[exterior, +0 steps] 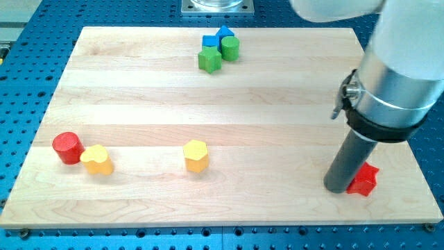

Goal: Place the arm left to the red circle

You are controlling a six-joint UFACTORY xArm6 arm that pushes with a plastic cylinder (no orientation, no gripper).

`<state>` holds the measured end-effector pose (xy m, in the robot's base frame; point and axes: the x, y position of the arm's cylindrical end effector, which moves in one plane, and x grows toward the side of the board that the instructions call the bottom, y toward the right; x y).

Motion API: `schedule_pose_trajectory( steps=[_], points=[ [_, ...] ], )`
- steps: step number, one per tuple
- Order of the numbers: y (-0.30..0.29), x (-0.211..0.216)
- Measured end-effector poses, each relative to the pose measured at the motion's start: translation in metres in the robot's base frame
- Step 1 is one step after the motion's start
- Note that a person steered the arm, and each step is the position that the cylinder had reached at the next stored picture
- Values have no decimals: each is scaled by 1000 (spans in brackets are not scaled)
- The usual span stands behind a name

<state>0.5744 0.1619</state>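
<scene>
The red circle point(68, 148) is a red cylinder near the board's left edge, low in the view. A yellow heart-shaped block point(97, 160) touches it on its right. My tip point(338, 187) rests on the board at the view's lower right, far to the right of the red circle. A red star-shaped block point(363, 180) sits right next to the tip, on its right side.
A yellow hexagon-like block point(196, 155) lies low in the middle of the wooden board point(139, 90). At the view's top sit a green block point(209, 60), a green cylinder point(230, 48) and two blue blocks point(216, 37), clustered together. The arm's body point(399, 76) fills the upper right.
</scene>
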Motion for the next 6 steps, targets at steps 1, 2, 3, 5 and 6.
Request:
schedule_pose_trajectory(
  steps=[1,2,3,5,6],
  points=[
    [-99,26],
    [-264,31],
    [-413,13],
    [-441,-51],
    [-443,-51]
  ],
)
